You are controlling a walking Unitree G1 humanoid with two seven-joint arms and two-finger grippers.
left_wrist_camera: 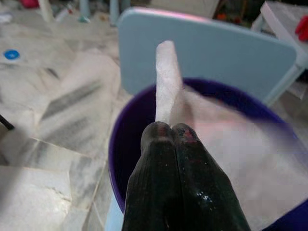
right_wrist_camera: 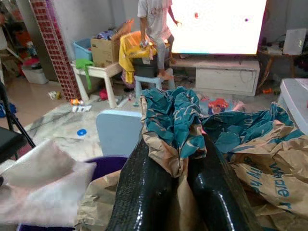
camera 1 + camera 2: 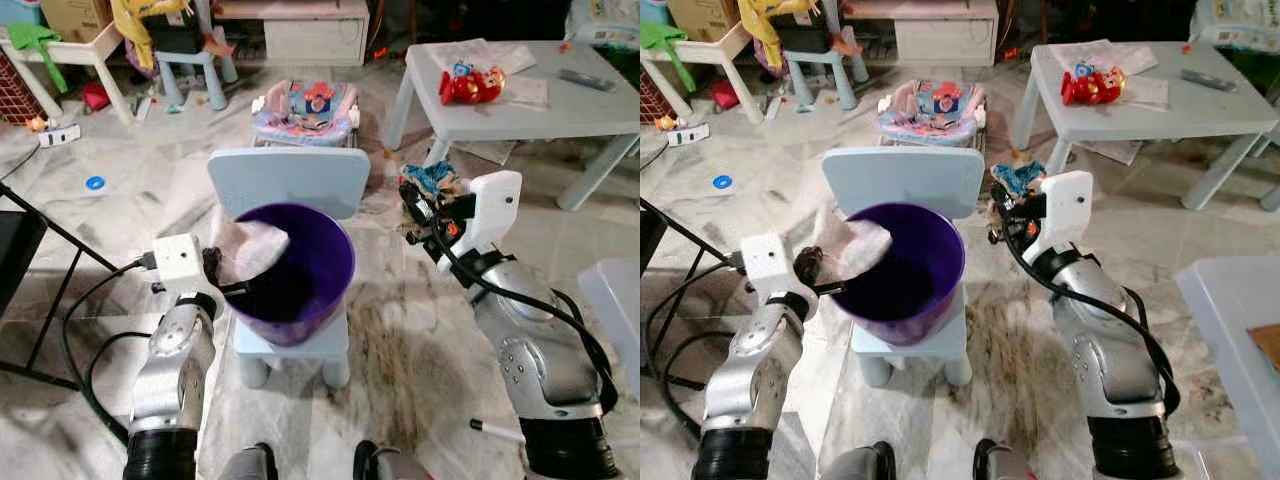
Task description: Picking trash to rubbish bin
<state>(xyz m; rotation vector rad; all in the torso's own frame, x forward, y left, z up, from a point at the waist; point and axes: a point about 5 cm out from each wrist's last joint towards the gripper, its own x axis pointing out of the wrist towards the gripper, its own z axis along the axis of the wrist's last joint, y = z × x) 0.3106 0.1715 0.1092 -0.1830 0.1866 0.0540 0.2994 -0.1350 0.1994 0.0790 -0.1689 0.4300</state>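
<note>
Fingers of the left gripper (image 1: 169,132) are clenched on a white tissue (image 3: 252,250), pinching a rolled edge of it while the rest of the sheet drapes over the near left rim and into the purple rubbish bin (image 3: 300,300). Fingers of the right gripper (image 2: 175,168) are clenched too, grasping a crumpled brown-and-teal paper wrapper (image 2: 175,118); from the head views that bundle (image 3: 432,178) hangs beside the bin's right side, outside the rim and apart from it.

The bin stands on the seat of a small pale-blue chair (image 3: 288,178), filling most of the seat, with its back rim near the chair's backrest. The chair stands on a marble floor (image 3: 400,340) with a dirty patch just right of it. Further off are a light counter (image 3: 560,110) carrying a red toy (image 3: 472,85), and a person standing on a stool in front of a bright screen.

Risk, as I judge it: the tissue is light and half over the rim, so if released here it may slide outside instead of in, or cling to the fingers. The wrapper is not yet above the opening; letting go now would drop it to the floor. A sideways nudge from either arm could tip the bin, which sits high on a narrow seat.
</note>
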